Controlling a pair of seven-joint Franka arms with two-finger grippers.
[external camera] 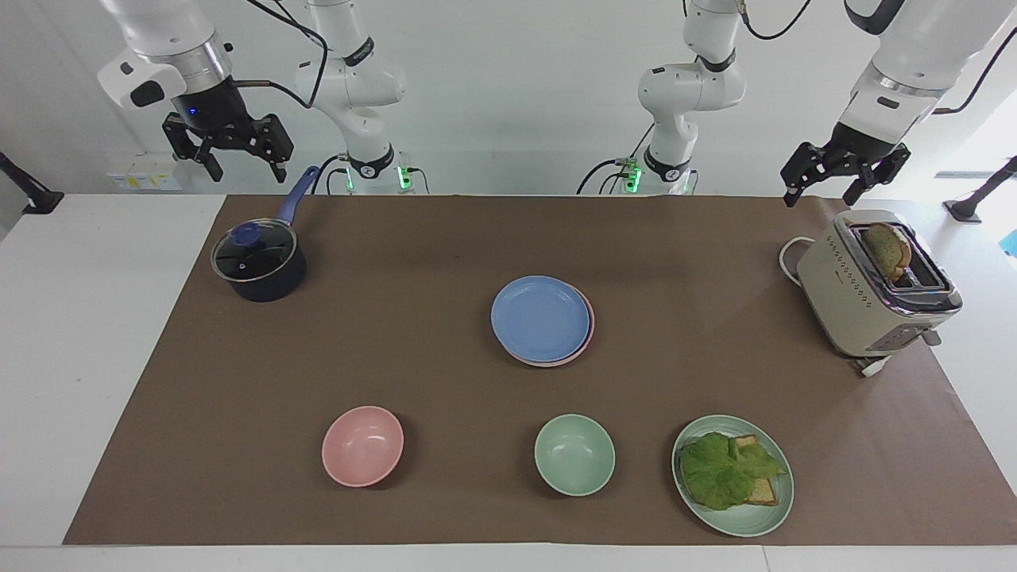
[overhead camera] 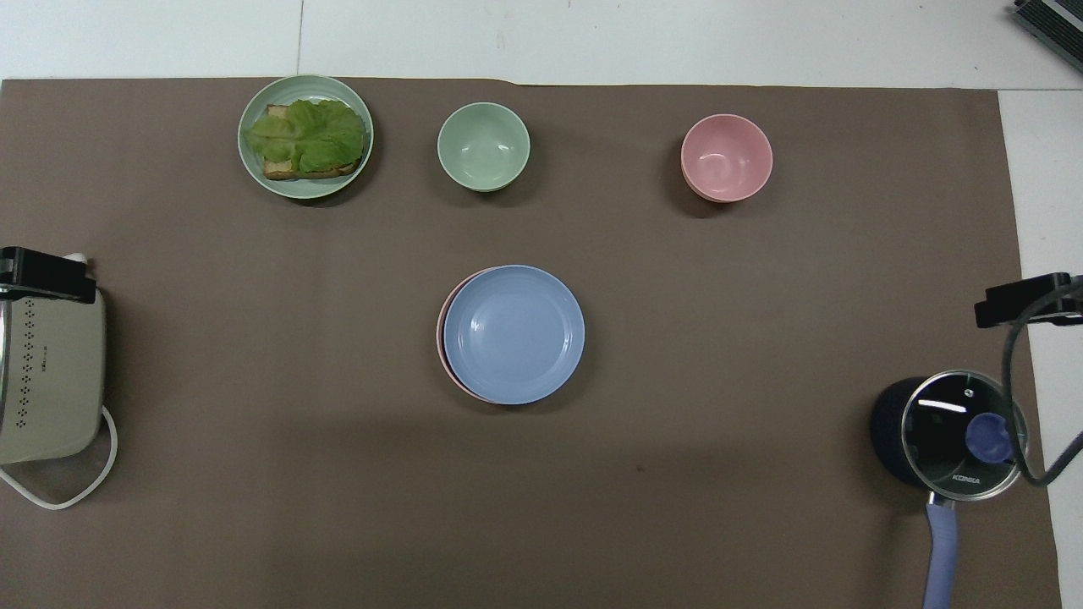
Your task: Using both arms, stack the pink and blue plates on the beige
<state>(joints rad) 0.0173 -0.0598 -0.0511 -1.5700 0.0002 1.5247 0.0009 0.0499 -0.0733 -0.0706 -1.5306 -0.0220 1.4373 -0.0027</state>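
Plates stacked mid-bench, well apart from both my hands.
Blue plate [external camera: 540, 318] sits on the pink plate [external camera: 589, 328]; no beige plate shows under them. My left hand [external camera: 844, 178] hangs open over the toaster [external camera: 874, 286], my right hand [external camera: 229, 149] open above the pot [external camera: 258, 262], neither clearly closer.

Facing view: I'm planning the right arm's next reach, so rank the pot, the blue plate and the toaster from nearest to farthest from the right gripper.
1. Pot: right below the raised right gripper, at the right arm's end of the table.
2. Blue plate: mid-table, on top of the stack.
3. Toaster: at the left arm's end, under the left gripper.
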